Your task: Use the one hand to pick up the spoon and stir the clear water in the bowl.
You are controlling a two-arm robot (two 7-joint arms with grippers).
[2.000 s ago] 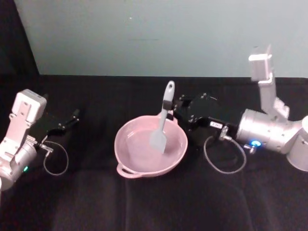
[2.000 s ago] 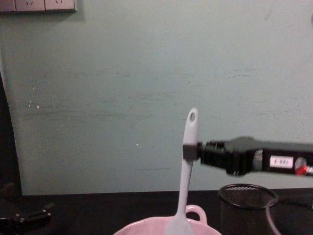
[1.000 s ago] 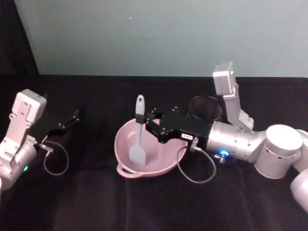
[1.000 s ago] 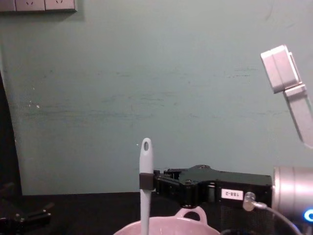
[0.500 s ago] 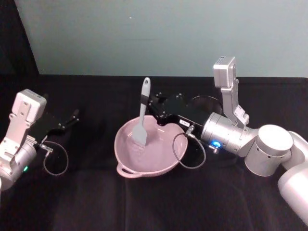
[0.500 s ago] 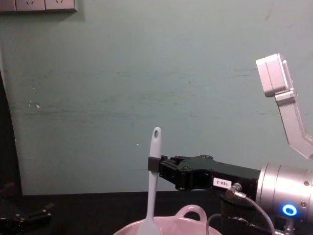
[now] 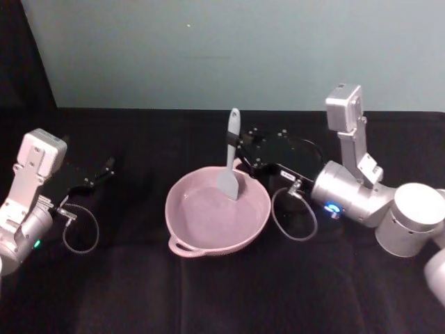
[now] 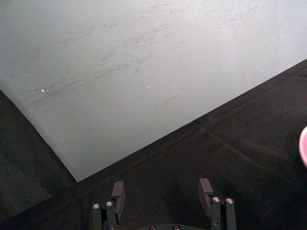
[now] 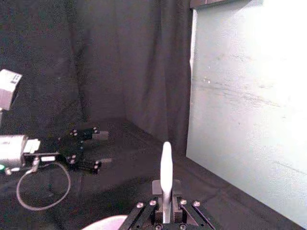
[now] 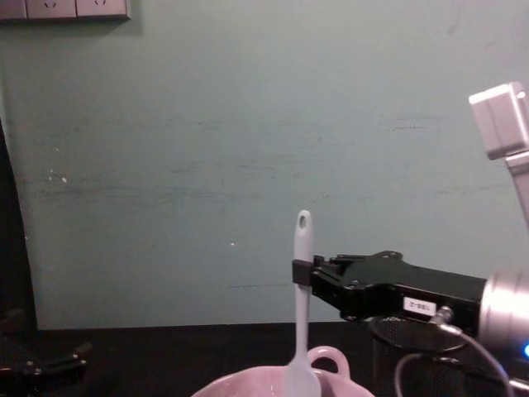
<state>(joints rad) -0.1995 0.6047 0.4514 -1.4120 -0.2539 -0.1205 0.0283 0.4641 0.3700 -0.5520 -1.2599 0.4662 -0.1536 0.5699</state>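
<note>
Head view: we see the right gripper (image 7: 238, 148) clamping the spoon (image 7: 229, 182) upright in the bowl (image 7: 182, 244); the left gripper (image 7: 103, 172) is parked, fingers apart.

Looks like a robot test lab: black cloth (image 7: 222, 299) over the table, black curtain (image 7: 17, 69) at nine o'clock, bare teal wall (image 7: 229, 56) at twelve.

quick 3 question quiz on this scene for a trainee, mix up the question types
1. True or false: the left gripper is shut on the spoon.
2. Where is the spoon's blade? A: down in the pink bowl. B: pointing straight up. C: lying flat.
3. Fill in: the right gripper clamps the spoon by its ____.

Key: 1 false; 2 A; 3 handle.
</note>
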